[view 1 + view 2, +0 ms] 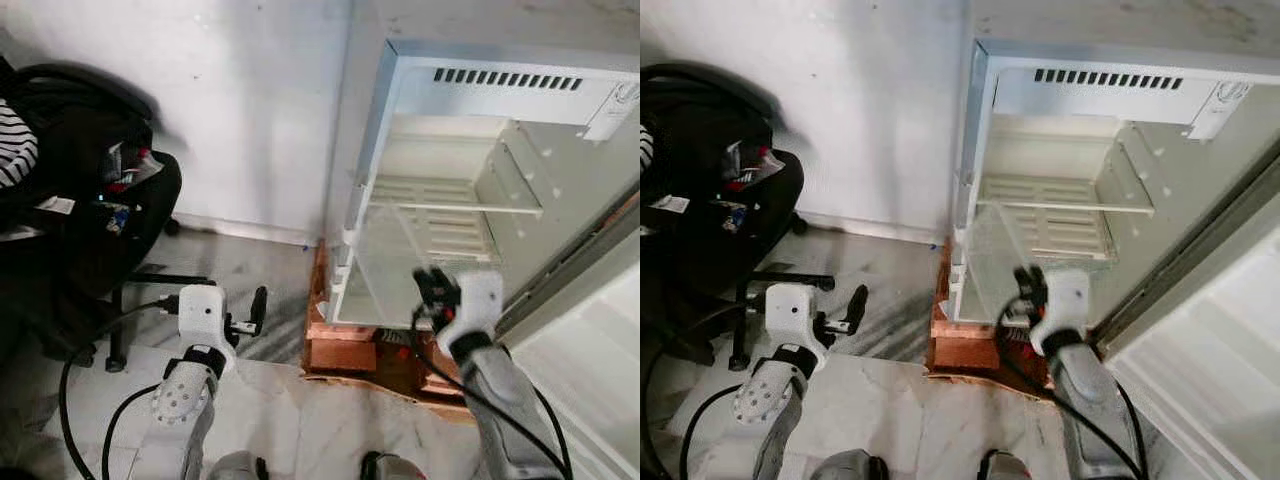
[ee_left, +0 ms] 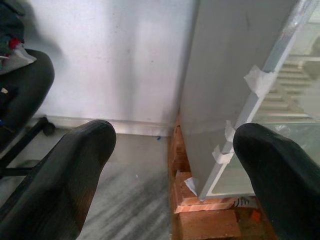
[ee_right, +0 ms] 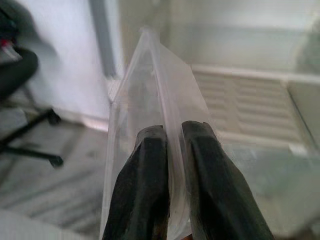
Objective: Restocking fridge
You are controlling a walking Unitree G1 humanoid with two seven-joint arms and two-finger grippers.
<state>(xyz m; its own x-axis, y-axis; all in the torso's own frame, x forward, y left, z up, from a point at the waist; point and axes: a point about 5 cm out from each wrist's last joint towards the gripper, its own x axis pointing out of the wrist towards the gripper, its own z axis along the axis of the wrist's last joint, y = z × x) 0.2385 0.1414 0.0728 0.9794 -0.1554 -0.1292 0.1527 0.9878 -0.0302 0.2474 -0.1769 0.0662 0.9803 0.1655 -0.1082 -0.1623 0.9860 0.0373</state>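
Right gripper (image 3: 169,145) pinches a stiff, clear plastic container (image 3: 150,100) before the open fridge (image 1: 470,190) — left gripper (image 2: 170,165) spread, empty, near bricks (image 1: 345,350).

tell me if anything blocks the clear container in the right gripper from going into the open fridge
Nothing visible does. The right gripper holds the clear container just in front of the open fridge, and the white shelf and the space below it look bare.

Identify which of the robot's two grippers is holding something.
The right gripper, raised before the open fridge, pinches a clear plastic container. The left gripper is open, holding nothing.
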